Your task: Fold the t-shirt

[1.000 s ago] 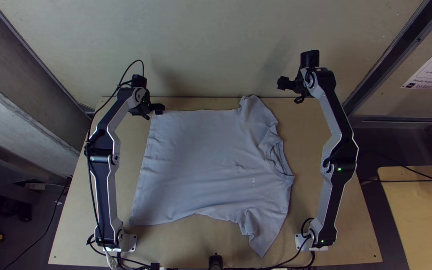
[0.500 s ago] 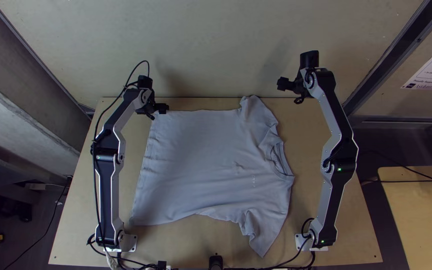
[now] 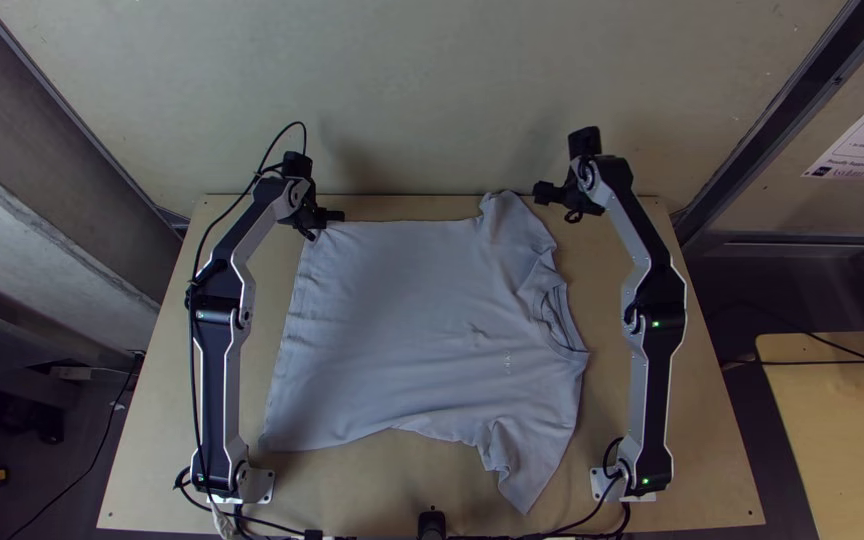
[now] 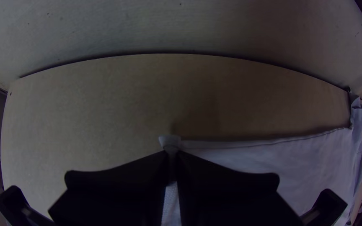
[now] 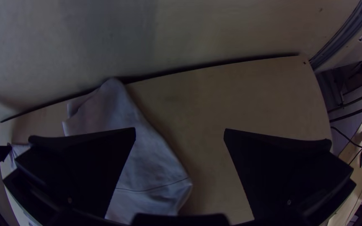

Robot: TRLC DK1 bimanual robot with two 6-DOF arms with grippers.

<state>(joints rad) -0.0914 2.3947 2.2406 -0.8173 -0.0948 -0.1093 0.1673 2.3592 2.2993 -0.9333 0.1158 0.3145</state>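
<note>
The grey t-shirt (image 3: 412,320) lies spread on the table, hem at the left, collar at the right, sleeves at top and bottom. My left gripper (image 3: 313,232) is at its upper left hem corner in the top view. In the left wrist view, my left gripper (image 4: 172,155) is shut on that corner of the t-shirt (image 4: 248,157), a small tuft poking out past the fingertips. Beside the upper sleeve is my right gripper (image 3: 574,212), and in the right wrist view my right gripper (image 5: 180,130) is wide open, the sleeve (image 5: 143,155) partly behind one finger.
Bare table (image 3: 617,235) shows around the shirt, with a wall rising behind the far edge. Cables lie by both arm bases, and a black object (image 3: 432,524) stands at the near edge's middle. A second table (image 3: 832,440) is off to the right.
My left gripper has moved a little to the right, shifting the shirt's upper hem corner slightly with it. My right gripper has moved left and down the picture, closer to the upper sleeve.
</note>
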